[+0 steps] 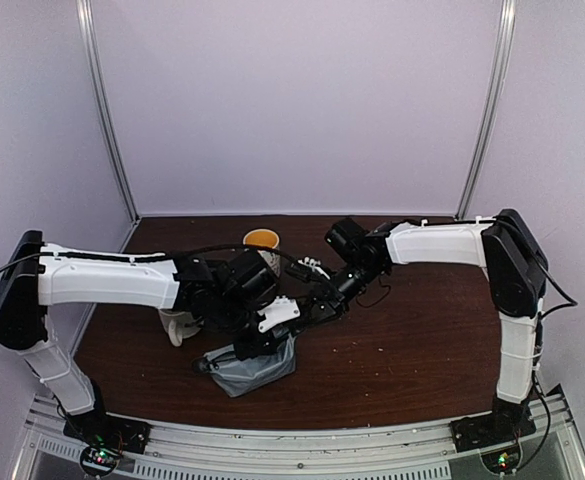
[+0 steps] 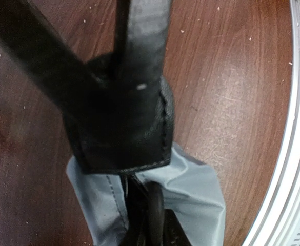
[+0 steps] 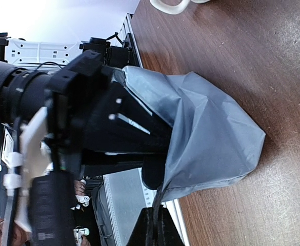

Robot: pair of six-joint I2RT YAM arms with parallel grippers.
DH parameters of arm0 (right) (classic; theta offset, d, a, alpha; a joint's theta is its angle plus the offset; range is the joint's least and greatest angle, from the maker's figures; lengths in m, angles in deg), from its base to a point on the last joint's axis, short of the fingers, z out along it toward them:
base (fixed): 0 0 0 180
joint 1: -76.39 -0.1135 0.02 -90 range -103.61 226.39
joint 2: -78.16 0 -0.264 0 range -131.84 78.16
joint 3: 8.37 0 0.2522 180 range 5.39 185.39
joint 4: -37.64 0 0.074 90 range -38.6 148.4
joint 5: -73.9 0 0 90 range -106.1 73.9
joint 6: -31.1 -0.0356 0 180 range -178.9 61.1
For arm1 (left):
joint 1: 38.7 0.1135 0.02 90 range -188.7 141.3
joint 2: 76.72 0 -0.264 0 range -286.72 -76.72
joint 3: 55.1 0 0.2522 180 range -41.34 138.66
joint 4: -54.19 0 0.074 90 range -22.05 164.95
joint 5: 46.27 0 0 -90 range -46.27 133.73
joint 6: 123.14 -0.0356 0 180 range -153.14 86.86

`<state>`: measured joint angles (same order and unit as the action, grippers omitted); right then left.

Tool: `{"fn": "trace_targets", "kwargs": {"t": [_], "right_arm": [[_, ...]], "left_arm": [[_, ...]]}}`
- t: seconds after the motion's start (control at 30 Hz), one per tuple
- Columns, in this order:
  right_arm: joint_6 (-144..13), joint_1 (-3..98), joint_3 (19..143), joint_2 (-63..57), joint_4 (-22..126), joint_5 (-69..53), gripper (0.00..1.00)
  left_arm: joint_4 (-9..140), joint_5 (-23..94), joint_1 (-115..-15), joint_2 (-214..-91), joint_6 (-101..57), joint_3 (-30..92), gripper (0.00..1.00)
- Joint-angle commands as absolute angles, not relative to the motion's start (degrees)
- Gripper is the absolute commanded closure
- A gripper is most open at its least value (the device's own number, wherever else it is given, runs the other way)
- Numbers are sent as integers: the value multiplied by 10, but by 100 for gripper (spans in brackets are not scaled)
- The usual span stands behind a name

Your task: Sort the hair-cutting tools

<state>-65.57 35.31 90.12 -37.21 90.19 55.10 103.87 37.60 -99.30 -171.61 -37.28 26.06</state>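
Left gripper is nose-down at the mouth of the grey pouch, against a black stitched piece; I can't tell whether its jaws grip it or stand slack. Right gripper is pinched closed on the pouch's edge, propping it upright on the table. No hair-cutting tools show in the open, only 1 dark shape in the mouth, so they're likely inside: hold your right pinch steady, keep the mouth taut, and draw the left straight up without snagging fabric.
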Motion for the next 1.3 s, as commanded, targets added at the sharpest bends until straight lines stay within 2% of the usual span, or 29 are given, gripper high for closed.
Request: {"fn": "trace_targets", "kwargs": {"t": [0.0,0.23,0.27,0.33,0.43,0.53,0.7,0.93,1.27], "right_arm": [[-658,361,894,-341,880,578,100],[-656,359,894,-340,881,576,100],[-656,359,893,-340,881,577,100],[-654,359,893,-339,882,577,100],[-650,359,896,-339,887,576,100],[-650,359,898,-338,891,575,100],[-640,360,899,-341,901,558,98],[-575,366,927,-358,969,441,98],[-570,366,934,-366,977,438,98]], "left_arm": [[1073,416,-996,-1744,-356,281,88],[1063,425,-991,-1744,-324,281,95],[1057,424,-991,-1735,-322,276,93],[1046,431,-991,-1707,-319,264,80],[1022,429,-991,-1653,-323,248,67],[1002,430,-991,-1626,-324,243,63],[988,401,-991,-1667,-334,261,65],[973,395,-991,-1700,-340,269,62],[965,397,-982,-1723,-333,281,82]]}}
